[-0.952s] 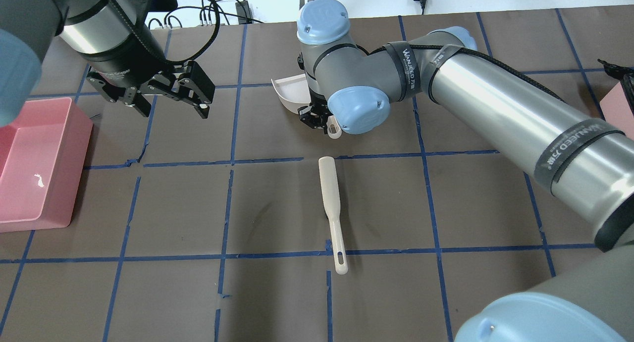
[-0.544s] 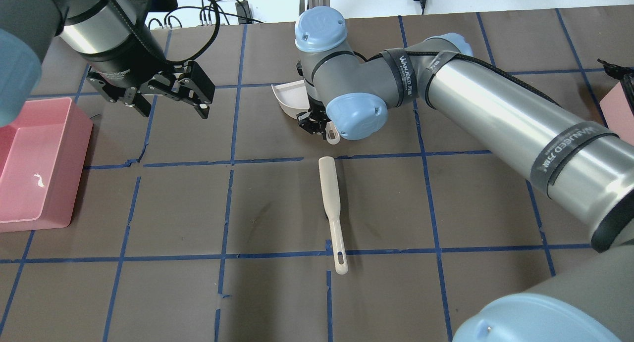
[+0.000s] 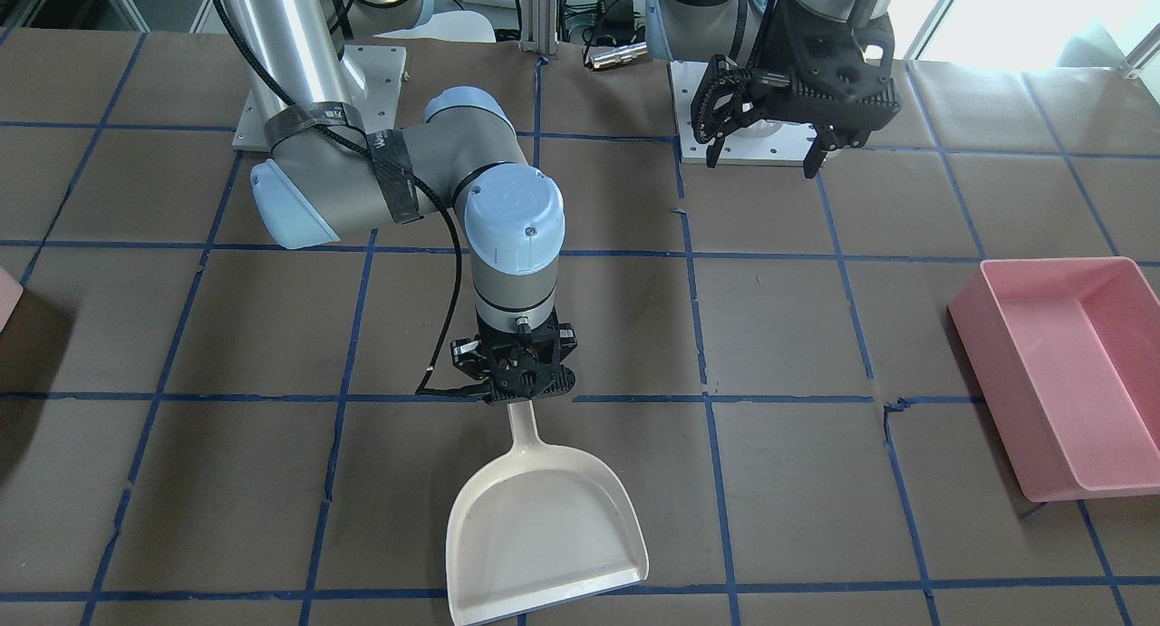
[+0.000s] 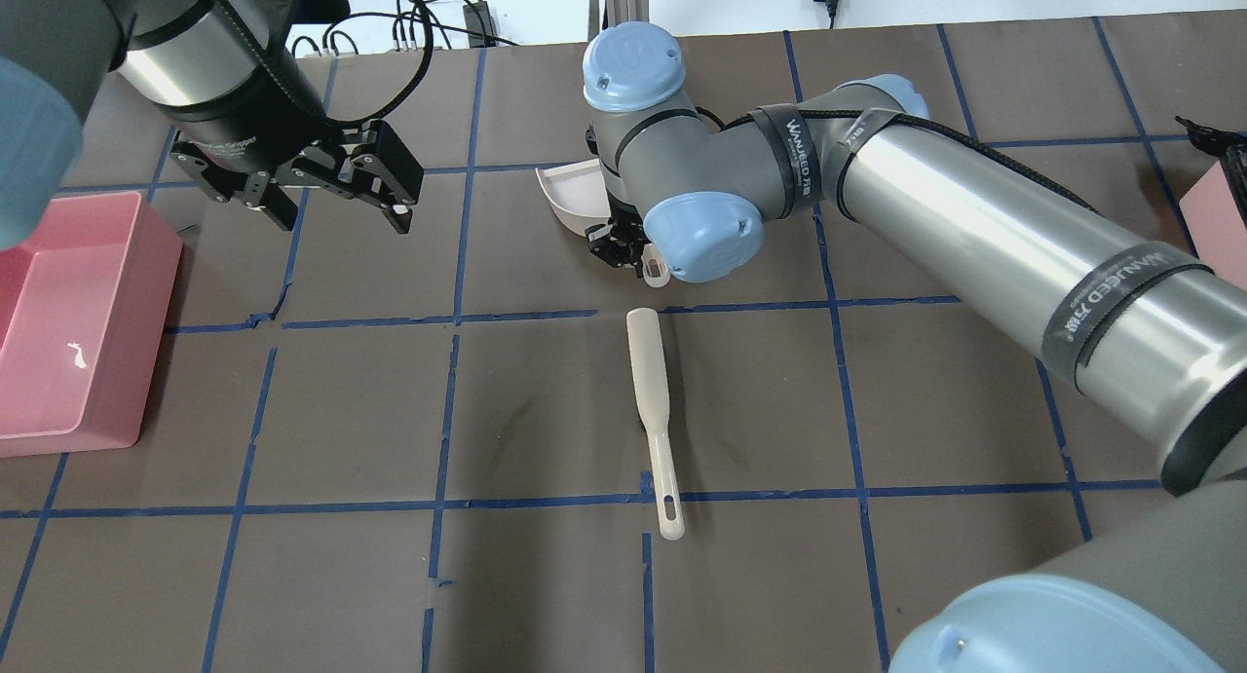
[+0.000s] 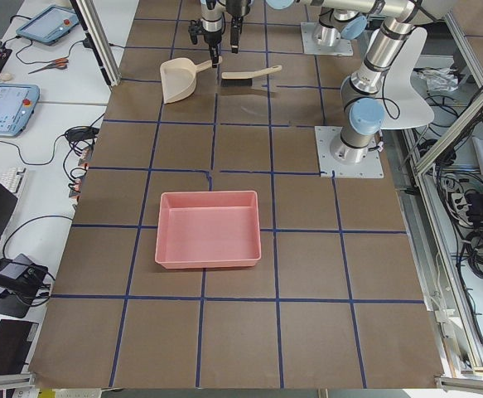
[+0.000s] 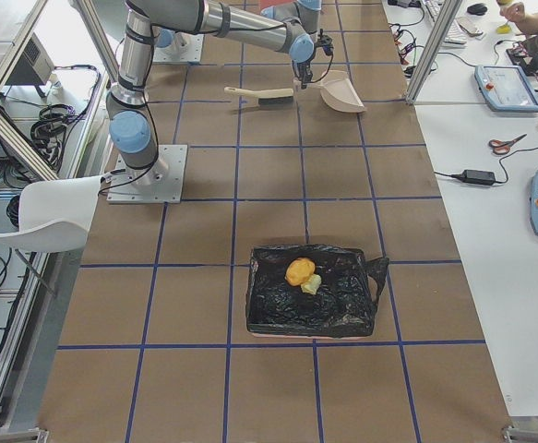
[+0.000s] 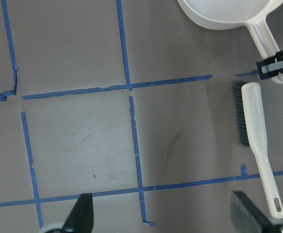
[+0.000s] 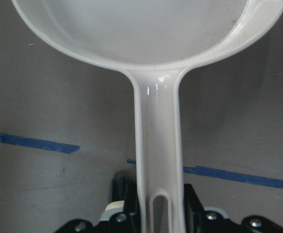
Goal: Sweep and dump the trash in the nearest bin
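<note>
Brown taped bench [image 4: 390, 410] — right fingers [image 8: 192, 208] clamped on dustpan [image 3: 544, 535] by handle; left fingers [image 4: 399, 181] apart, upper left. Trash [image 6: 298, 271] seemingly in black-lined bin [image 6: 342, 314], lower centre. Set dustpan flat, clear of brush [image 4: 648, 400], then release.

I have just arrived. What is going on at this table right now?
The right hand is closed on the handle of an empty white dustpan, held flat on or just above the table. The left hand hangs open above the table, holding nothing. The brush lies on the table beside the dustpan. The trash already lies in the black-lined bin at the robot's right end, so the sweeping appears finished.
</note>
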You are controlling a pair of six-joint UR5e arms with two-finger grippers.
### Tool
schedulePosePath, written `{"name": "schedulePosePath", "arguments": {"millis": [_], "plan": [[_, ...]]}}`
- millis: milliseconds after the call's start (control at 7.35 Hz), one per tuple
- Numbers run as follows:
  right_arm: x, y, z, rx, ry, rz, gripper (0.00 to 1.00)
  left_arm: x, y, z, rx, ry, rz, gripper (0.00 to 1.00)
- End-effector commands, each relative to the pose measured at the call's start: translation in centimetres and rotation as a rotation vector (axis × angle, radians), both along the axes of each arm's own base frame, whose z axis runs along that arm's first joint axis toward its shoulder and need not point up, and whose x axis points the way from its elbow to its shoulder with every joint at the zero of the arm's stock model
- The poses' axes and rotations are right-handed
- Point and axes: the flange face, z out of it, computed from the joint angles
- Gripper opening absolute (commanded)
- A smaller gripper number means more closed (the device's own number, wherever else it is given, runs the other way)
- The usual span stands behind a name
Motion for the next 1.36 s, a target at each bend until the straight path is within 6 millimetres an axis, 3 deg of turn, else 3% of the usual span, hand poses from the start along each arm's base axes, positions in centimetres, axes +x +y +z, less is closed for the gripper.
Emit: {"name": "schedulePosePath", "arguments": {"millis": [0, 136, 272, 408, 544, 816, 1224], "plan": [[-1.1, -0.7, 0.7, -0.013, -0.002, -0.01, 0.86, 0.0, 0.0, 0.0, 0.0, 0.0, 0.0, 1.0], [-2.1, -1.5, 1.0, -0.02, -0.005, -0.027, 1.0, 0.0, 0.0, 0.0, 0.0, 0.0, 0.0, 1.0], [-3.9, -2.5, 1.8, -0.023, -0.004, -0.053, 1.0, 0.0, 0.0, 0.1, -0.002, 0.0, 0.0, 1.0], [-6.8, -3.3, 3.3, -0.011, 0.008, -0.075, 1.0, 0.0, 0.0, 0.0, 0.0, 0.0, 0.0, 1.0], [-10.0, -3.0, 6.6, -0.004, 0.013, -0.081, 1.0, 0.0, 0.0, 0.0, 0.0, 0.0, 0.0, 1.0], [-14.6, -0.3, 13.8, 0.003, 0.014, -0.102, 1.0, 0.0, 0.0, 0.0, 0.001, 0.0, -0.002, 1.0], [-18.9, 4.3, 21.8, 0.039, 0.019, -0.069, 1.0, 0.0, 0.1, 0.0, 0.002, 0.0, 0.0, 1.0]]}}
